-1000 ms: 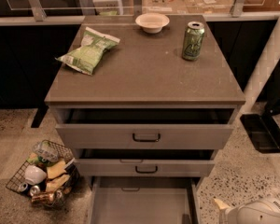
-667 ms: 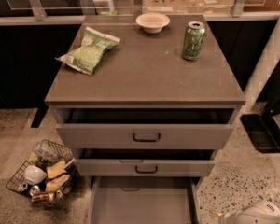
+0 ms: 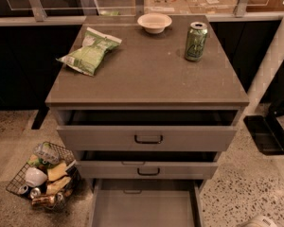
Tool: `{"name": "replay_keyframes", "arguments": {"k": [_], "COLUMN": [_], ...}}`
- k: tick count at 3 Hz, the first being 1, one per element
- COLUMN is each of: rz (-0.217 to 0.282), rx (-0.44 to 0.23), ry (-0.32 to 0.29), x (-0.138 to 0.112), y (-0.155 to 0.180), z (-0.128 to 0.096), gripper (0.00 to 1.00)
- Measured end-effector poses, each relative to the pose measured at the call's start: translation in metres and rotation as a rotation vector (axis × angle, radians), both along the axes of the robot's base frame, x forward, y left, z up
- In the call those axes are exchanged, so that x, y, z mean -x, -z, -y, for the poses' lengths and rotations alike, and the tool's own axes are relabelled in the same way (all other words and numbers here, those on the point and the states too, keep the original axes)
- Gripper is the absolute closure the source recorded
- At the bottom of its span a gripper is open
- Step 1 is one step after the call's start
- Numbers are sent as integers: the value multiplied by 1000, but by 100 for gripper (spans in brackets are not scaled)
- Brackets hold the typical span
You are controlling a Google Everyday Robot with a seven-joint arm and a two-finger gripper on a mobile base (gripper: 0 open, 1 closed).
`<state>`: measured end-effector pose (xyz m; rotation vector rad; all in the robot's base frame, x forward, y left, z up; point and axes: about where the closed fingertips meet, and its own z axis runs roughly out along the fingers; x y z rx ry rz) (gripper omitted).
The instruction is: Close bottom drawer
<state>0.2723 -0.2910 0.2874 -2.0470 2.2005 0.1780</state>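
The grey cabinet [image 3: 146,79] has three drawers, all pulled out. The bottom drawer [image 3: 144,207] is out the farthest. Its plain grey inside shows at the lower edge of the camera view, and its front and handle are cut off below the frame. The middle drawer [image 3: 148,170] and the top drawer [image 3: 148,138] each show a dark bar handle. My gripper is out of view. Only a white rounded piece of my arm [image 3: 260,221] shows at the bottom right corner, to the right of the bottom drawer.
On the cabinet top lie a green chip bag [image 3: 90,51], a white bowl [image 3: 154,22] and a green can [image 3: 196,41]. A wire basket [image 3: 42,176] of trash sits on the floor at the left. A black tray-like object [image 3: 267,134] lies on the floor at the right.
The white arm piece at the bottom right has sunk lower and is nearly out of the frame. The drawers have not moved.
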Motion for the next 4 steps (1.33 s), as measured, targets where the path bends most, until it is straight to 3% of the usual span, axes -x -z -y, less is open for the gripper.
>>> {"name": "replay_keyframes", "arguments": {"k": [1, 2, 4], "rz": [-38, -70, -61], "rx": [-19, -47, -59], "ry": [-1, -9, -24], "x": [22, 56, 51], "y": [25, 60, 66], "z": [-7, -29, -34], "gripper": [94, 100, 100]}}
